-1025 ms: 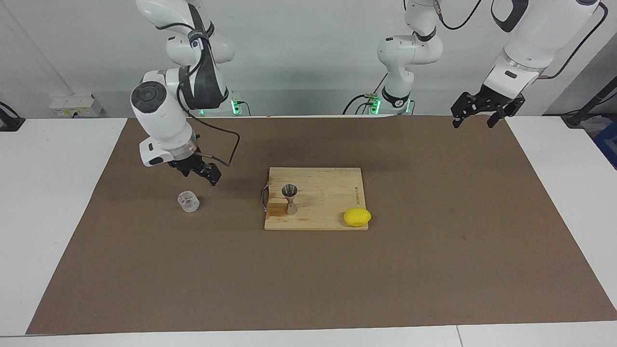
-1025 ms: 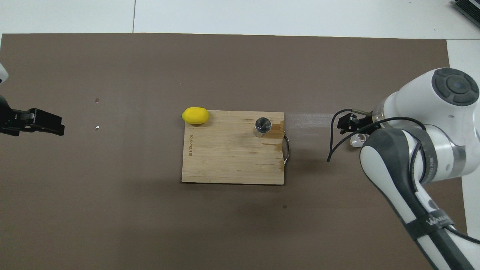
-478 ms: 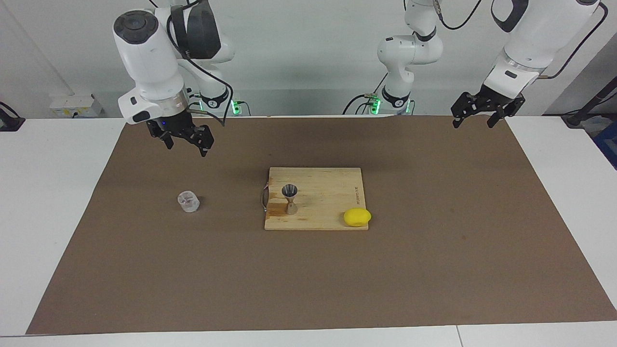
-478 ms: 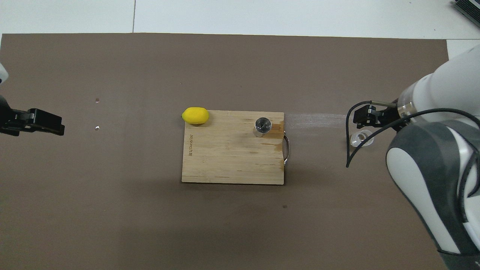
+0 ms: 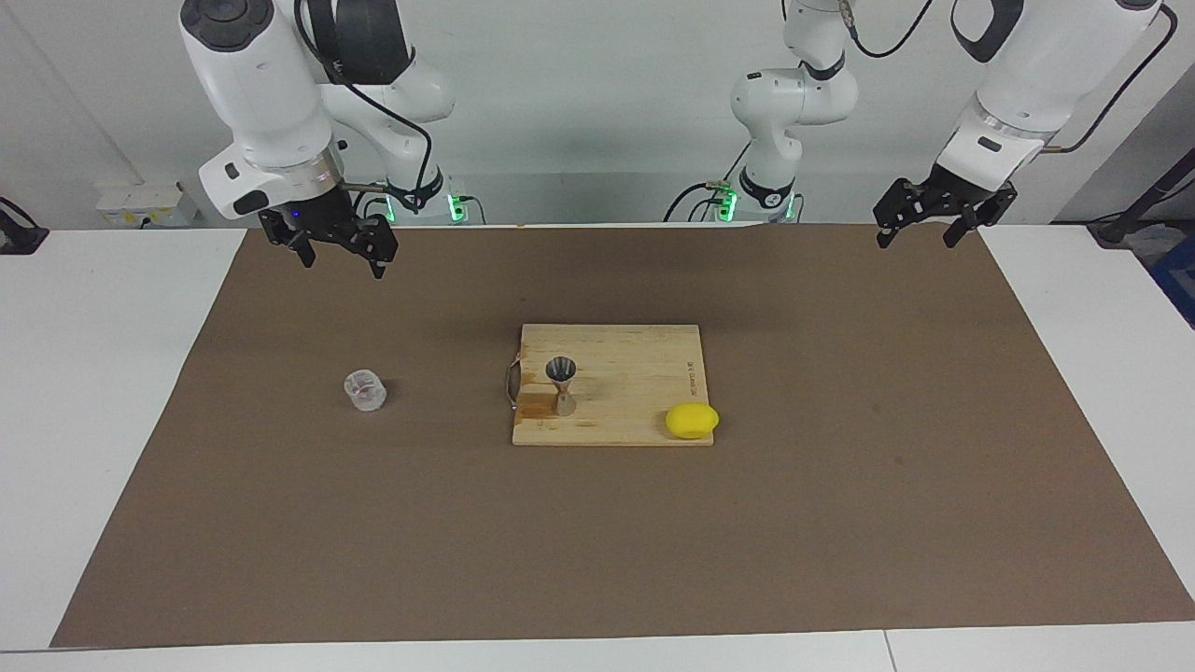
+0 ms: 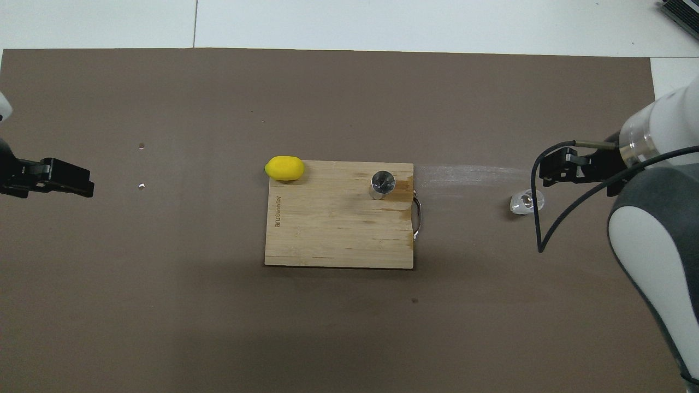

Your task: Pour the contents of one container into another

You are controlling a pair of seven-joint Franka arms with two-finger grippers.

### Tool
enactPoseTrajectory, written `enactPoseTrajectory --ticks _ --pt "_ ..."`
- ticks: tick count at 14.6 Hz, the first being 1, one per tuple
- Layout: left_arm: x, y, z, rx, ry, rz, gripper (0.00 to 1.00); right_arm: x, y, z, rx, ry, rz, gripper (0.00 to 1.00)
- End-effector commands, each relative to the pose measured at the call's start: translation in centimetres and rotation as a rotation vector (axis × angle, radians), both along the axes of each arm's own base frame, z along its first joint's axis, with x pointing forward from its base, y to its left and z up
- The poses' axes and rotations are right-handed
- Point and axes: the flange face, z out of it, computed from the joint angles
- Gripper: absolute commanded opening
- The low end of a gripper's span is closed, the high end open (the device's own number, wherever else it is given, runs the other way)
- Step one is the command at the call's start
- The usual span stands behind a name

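Clear cup (image 5: pixel 365 390): upright on mat, unheld. Steel jigger (image 5: pixel 561 384): upright on cutting board (image 5: pixel 644 359). Right gripper (image 5: pixel 338 250): raised, jaws apart; advise descending squarely, gripping mid-wall. Left gripper (image 5: pixel 920 227): waiting, jaws apart.

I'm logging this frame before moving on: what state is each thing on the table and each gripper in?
Clear cup: upright on the mat, not held.
Jigger: upright on the cutting board.
Lemon: lying at the board's corner.
Right gripper: open, empty, raised.
Left gripper: open, empty, waiting raised.
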Motion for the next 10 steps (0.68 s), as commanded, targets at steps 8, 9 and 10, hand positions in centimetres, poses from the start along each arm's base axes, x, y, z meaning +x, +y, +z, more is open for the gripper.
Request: enactPoseTrajectory --ticks 8,9,10 --pt "-0.2 0.3 0.3 0.007 0.004 0.003 1.0 -3.1 0.0 -0.4 0.027 0.016 0.038 0.99" --pt "-0.2 0.3 0.3 0.007 0.004 0.003 1.0 -3.2 0.0 0.1 0.028 -0.001 0.039 0.99" --pt "-0.2 0.3 0.3 0.007 0.004 0.003 1.0 -3.4 0.0 0.3 0.028 -0.004 0.04 0.99"
